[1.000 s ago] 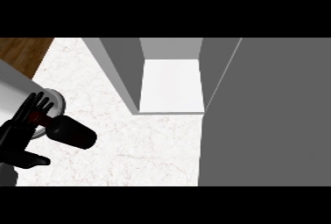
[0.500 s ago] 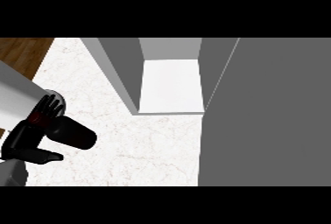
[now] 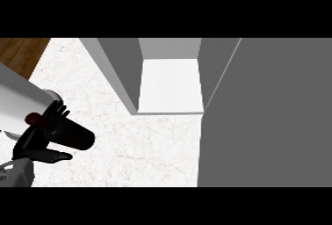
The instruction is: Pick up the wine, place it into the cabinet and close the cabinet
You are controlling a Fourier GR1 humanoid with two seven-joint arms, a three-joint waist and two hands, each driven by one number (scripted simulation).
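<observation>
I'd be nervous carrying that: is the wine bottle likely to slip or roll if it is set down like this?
The wine bottle looks round and smooth, so it may roll if laid sideways on the marble counter. It is standing on the counter by the left hand, whose fingers are open. Probably rigid and breakable.

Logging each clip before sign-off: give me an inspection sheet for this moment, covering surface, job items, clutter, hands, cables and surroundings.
Surface: white marble counter.
Job's things: dark wine bottle with a red top, standing on the counter by the left hand; cabinet open, its white shelf bare; grey cabinet door swung out at the view's right.
Clutter: white cylinder on a round grey base at the left.
Hands: left hand, open beside the bottle, not gripping it; right hand not in view.
Cables: nothing seen.
Surroundings: brown wood floor at upper left.
</observation>
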